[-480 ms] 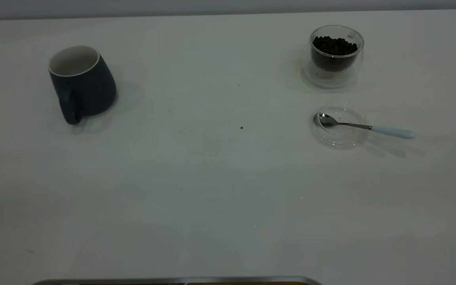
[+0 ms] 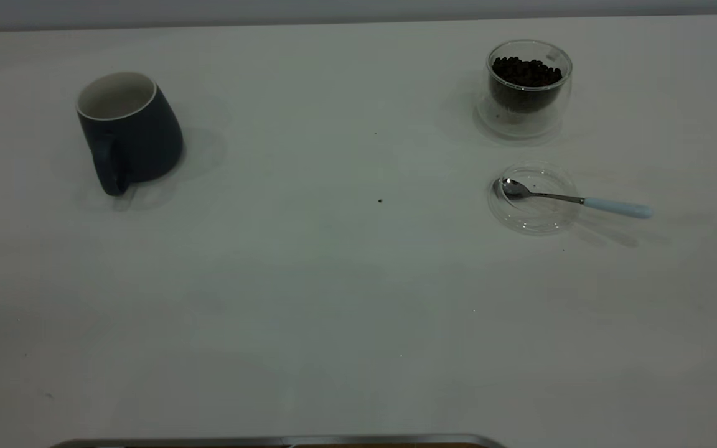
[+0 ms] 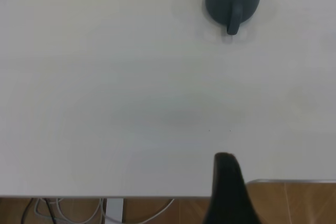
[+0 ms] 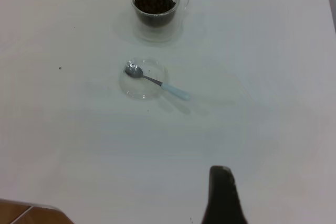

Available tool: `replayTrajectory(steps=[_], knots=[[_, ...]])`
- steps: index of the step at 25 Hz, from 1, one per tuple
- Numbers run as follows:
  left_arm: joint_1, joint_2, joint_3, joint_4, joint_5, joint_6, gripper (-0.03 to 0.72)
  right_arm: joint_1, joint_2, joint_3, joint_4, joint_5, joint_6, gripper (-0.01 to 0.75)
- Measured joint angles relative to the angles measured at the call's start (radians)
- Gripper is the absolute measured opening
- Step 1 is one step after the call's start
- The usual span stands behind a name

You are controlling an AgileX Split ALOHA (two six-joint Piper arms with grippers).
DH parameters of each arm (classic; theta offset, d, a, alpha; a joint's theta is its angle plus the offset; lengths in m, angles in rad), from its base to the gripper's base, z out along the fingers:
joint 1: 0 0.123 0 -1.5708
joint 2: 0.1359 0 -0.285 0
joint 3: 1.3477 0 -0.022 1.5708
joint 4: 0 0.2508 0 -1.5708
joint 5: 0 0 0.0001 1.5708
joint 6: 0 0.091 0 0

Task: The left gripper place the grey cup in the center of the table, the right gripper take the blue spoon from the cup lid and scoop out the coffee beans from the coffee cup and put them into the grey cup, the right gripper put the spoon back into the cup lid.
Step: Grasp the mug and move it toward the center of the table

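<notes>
Both arms parked, nothing gripped.
I see the grey cup [image 2: 129, 130] upper left, coffee cup [image 2: 528, 84] upper right, blue spoon [image 2: 573, 199] resting in cup lid [image 2: 533, 214] below; I cannot tell either pincer's state.

White worktop [image 2: 309, 298] fills nearly whole exterior view, few tiny dark specks on it. Grey wall strip [image 2: 333, 9] behind far edge. Metal trim [image 2: 284, 440] along near edge. Left wrist view: brown wood-look floor [image 3: 294, 203] below worktop edge, white cables [image 3: 79, 211] hanging there. Light dim, shadows soft.
</notes>
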Motion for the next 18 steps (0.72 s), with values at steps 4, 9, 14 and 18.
replayTrajectory(steps=[4,9,14,18], knots=[[0.000,0.000,0.000,0.000,0.000,0.000,0.567,0.000,0.000,0.000,0.000,0.000,0.000,0.575],[0.000,0.000,0.000,0.000,0.000,0.000,0.567,0.000,0.000,0.000,0.000,0.000,0.000,0.575],[0.000,0.000,0.000,0.000,0.000,0.001,0.567,0.000,0.000,0.000,0.000,0.000,0.000,0.575],[0.000,0.000,0.000,0.000,0.000,-0.004,0.567,0.000,0.000,0.000,0.000,0.000,0.000,0.575]])
